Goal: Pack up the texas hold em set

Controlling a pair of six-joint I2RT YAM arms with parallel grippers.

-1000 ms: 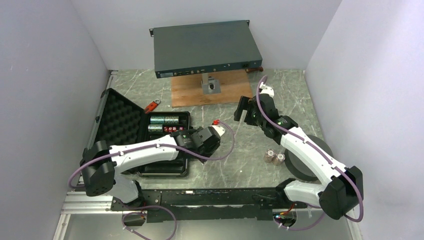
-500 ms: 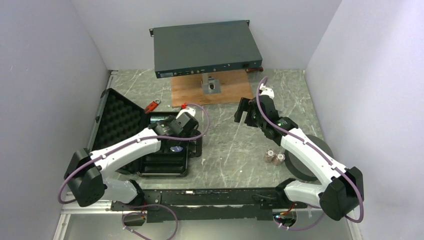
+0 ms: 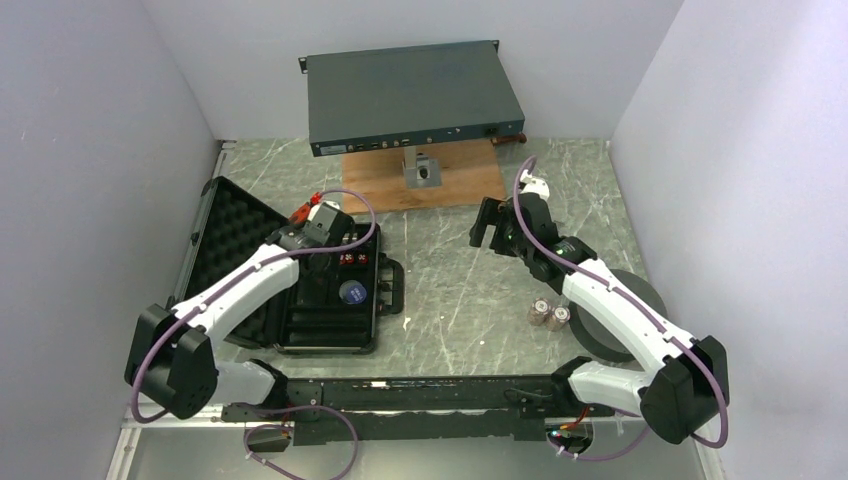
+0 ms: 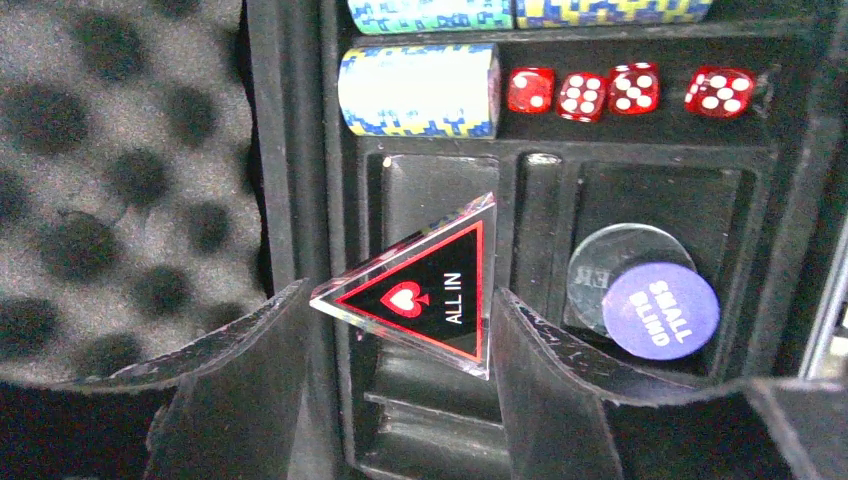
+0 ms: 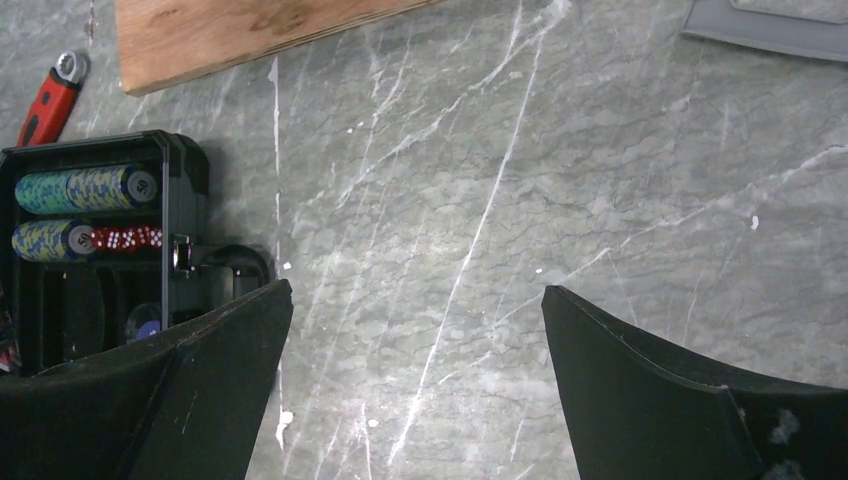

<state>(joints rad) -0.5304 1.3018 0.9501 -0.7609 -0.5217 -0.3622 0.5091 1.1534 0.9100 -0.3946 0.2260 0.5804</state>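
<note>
Pinching the triangle point(image 4: 430, 290) over an empty case point(image 4: 300, 150) slot point(image 4: 440, 185), your left claw point(image 4: 400, 300) looks ready to seat it; right claw point(image 5: 415, 290) hangs spread.

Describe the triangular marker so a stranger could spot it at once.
Find the open black case on the left of the table; the left gripper hangs over its tray. Pinched in its jaws is the ALL IN marker: the only triangle, clear with a red-edged black face, unlike the round SMALL BLIND disc and red dice.
</note>
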